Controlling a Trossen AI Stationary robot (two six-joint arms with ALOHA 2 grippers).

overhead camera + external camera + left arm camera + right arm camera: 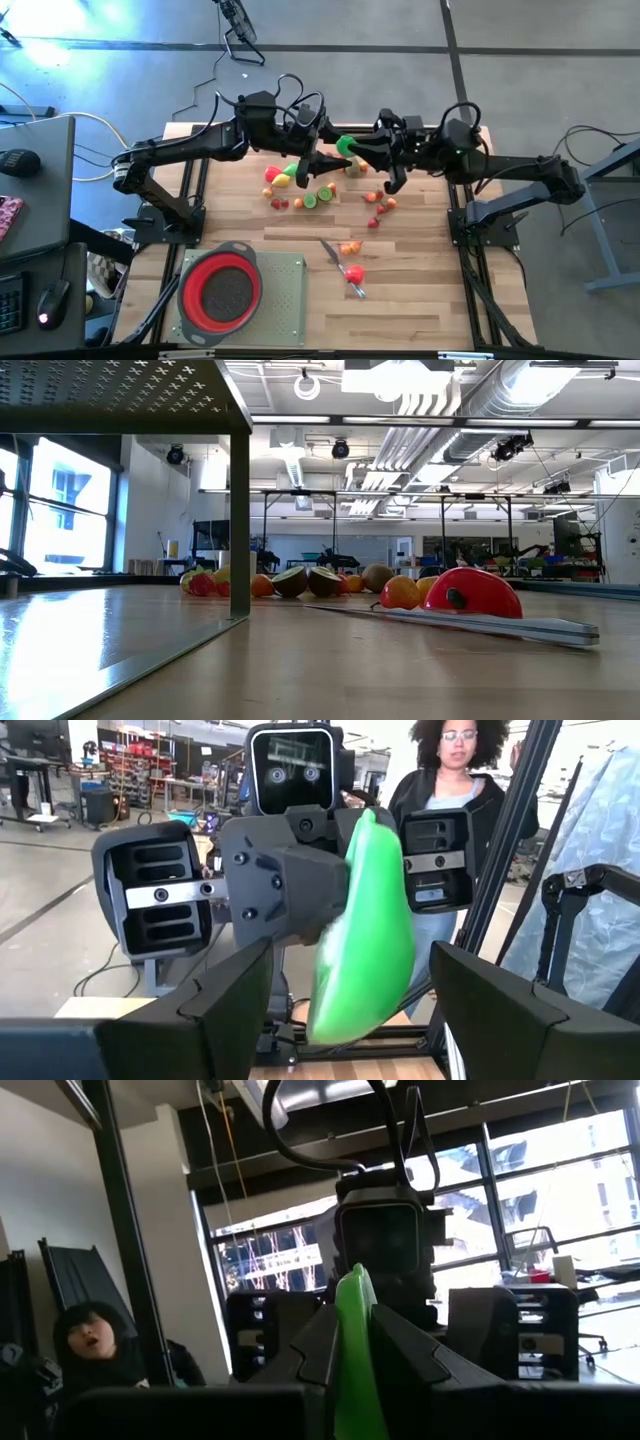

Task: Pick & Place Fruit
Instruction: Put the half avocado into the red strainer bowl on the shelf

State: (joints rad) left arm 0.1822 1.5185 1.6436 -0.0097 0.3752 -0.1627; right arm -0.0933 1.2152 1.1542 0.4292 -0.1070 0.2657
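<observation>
Mid-air handover of a flat bright-green toy fruit slice (345, 145)

Left of the slice, our left gripper (318, 160) waits open-jawed; right of it, our right gripper (362, 148) pinches it — next, we judge, left closes, right releases.

Two arms: matte black, jointed, boxy housings, looped black cables at the wrists. Left gripper (322, 160): broad black angular fingers (225, 995). Right gripper (349, 147): black body with slotted side blocks, silver bars, small screws, a camera unit above showing two round lenses.
</observation>
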